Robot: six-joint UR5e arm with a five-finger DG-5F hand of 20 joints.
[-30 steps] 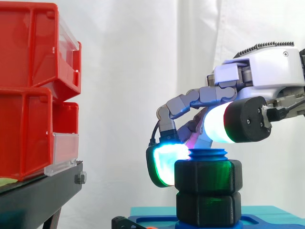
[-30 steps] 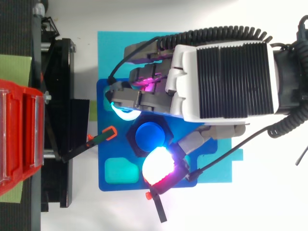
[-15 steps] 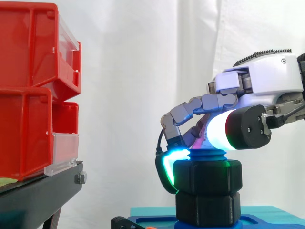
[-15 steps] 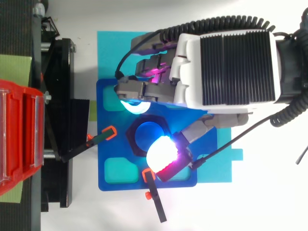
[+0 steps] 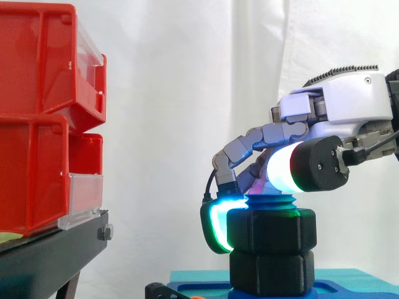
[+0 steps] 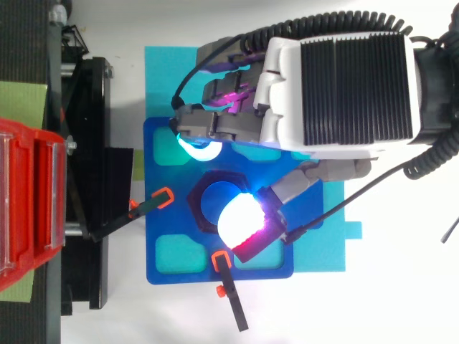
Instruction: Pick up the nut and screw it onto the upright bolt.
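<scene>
A black hex nut (image 5: 271, 229) sits threaded on the upright blue bolt (image 5: 271, 202), above a second black hex piece (image 5: 271, 271) at the bolt's foot. From above, the nut (image 6: 199, 215) rings the bolt's blue top (image 6: 213, 198). My hand (image 6: 337, 93) comes in from the right with its fingers curled round the nut. One cyan-green fingertip (image 5: 217, 223) lies at the nut's far left side. The white thumb pad (image 6: 240, 218) lies over the nut's near right edge and part of the bolt top.
The bolt stands in a blue base plate (image 6: 165, 229) on a teal mat (image 6: 165, 72), held by orange-tipped clamps (image 6: 161, 197) at its left and front. Red bins (image 5: 43, 118) on a black stand (image 5: 56, 255) rise to the left.
The hand has shifted toward the far side. The cyan fingertip slid from the nut's left corner round to its far side, and the thumb pad moved from beside the nut to over its near edge.
</scene>
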